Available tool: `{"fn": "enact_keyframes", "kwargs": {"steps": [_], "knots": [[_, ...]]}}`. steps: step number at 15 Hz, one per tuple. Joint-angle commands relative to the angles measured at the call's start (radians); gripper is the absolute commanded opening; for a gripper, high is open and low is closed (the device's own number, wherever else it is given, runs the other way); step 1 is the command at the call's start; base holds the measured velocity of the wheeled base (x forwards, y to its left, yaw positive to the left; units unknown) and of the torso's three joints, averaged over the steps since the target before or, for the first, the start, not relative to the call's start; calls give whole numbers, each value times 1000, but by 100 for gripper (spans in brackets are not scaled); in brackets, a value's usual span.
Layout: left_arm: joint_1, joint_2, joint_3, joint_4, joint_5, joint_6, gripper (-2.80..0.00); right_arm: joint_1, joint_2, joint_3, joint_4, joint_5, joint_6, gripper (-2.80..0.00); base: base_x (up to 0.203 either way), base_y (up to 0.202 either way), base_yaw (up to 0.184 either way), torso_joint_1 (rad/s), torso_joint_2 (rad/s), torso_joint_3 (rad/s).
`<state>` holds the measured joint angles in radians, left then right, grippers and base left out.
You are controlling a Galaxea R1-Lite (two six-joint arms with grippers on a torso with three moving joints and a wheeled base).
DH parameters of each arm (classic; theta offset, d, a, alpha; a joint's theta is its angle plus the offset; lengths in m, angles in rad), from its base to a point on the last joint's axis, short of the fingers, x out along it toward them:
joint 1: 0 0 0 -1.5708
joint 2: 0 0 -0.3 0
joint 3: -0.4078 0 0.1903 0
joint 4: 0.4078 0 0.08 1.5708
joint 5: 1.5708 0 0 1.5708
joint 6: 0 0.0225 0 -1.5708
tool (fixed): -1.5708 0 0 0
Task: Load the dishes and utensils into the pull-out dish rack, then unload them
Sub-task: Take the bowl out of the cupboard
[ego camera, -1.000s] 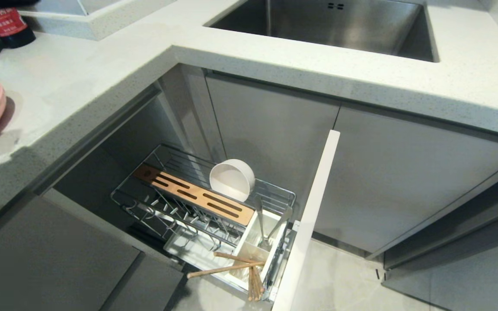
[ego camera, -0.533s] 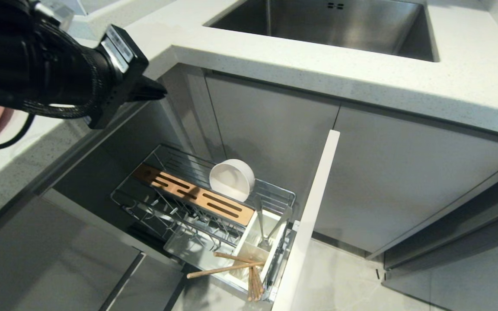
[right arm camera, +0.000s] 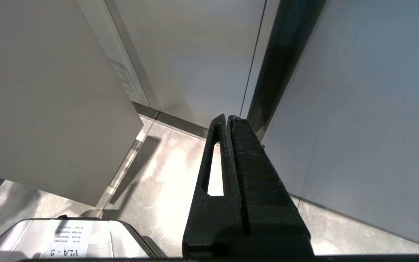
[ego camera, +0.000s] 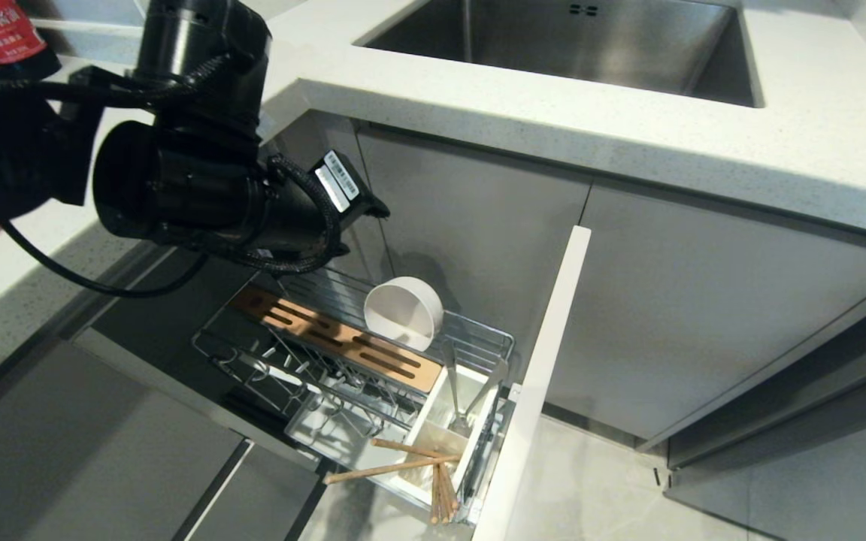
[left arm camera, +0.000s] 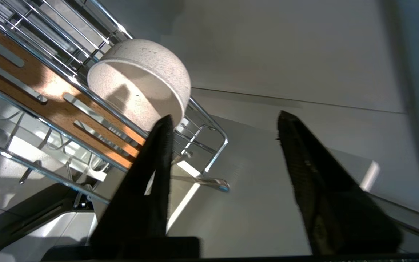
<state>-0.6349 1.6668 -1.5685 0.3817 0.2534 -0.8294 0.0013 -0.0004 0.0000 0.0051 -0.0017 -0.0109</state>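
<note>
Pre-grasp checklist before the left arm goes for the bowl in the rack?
1. Left gripper open, nothing held: ok.
2. Bowl on its side in the pull-out dish rack, unobstructed: ok.
3. Gripper centred on bowl: not ok, bowl sits off to one finger's side in the left wrist view.
4. Rack pulled out: ok.
5. Chopsticks and spoon away from the bowl: ok.
6. Right gripper shut, away from rack: ok.

Steel sink [ego camera: 576, 45] set in white speckled countertop [ego camera: 628, 143]; red-labelled bottle [ego camera: 1, 34] at far left corner.
</note>
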Motion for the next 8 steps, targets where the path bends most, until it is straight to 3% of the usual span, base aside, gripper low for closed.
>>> {"fn": "enact_keyframes", "kwargs": {"steps": [1, 5, 8], "knots": [[-3, 48, 26, -37, 2, -5, 0, 0, 0, 0, -1, 0, -1, -280, 0, 0, 0, 0, 0, 0], [-7, 96, 121, -203, 4, 3, 0, 0, 0, 0, -1, 0, 0, -280, 0, 0, 0, 0, 0, 0], [-6, 152, 136, -232, 5, 4, 0, 0, 0, 0, 0, 0, 0, -280, 0, 0, 0, 0, 0, 0]]}}
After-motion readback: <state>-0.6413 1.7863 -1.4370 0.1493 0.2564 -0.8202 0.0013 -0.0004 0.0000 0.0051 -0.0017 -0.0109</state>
